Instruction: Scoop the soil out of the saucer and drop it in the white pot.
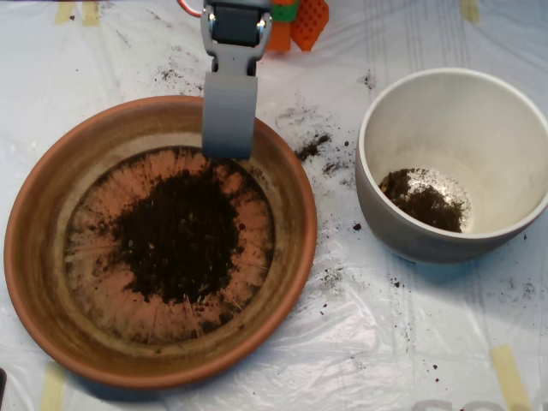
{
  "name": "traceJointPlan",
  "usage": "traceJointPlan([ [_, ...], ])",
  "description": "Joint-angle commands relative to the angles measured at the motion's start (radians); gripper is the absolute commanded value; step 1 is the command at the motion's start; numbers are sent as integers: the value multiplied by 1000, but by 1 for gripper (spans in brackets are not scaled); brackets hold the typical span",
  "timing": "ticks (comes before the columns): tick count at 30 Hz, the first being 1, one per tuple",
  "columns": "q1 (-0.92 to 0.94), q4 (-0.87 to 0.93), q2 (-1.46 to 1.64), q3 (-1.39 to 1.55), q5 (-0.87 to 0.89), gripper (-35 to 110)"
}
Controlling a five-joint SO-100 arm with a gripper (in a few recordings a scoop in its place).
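Note:
A wide terracotta saucer (34, 257) fills the left half of the overhead view. A dark pile of soil (175, 235) lies in its middle, with thin smears raked outward around it. My grey scoop (228, 128) reaches down from the top edge and hangs over the saucer's far rim, its tip just above the upper edge of the soil. It looks like one narrow grey slab from above. The white pot (514, 111) stands to the right of the saucer, with a small patch of soil (421, 201) on its bottom.
Clear plastic sheeting (385, 342) covers the table. Spilled soil crumbs (312, 147) lie scattered between saucer and pot. Orange and green parts (300, 19) sit at the top beside the arm. Strips of tape (507, 368) mark the sheet.

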Motion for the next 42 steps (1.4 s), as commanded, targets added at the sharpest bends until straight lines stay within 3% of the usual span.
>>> traceJointPlan([
  [1, 0, 8, -41, -104, -12, 30],
  [13, 98, 49, -620, -434, 61, 34],
  [22, 98, 78, -853, -557, 2, 43],
  [27, 91, 189, -1003, -706, -18, 53],
  [35, 100, 215, -1155, -828, -25, 49],
  [42, 97, 101, -1201, -796, -54, 46],
])
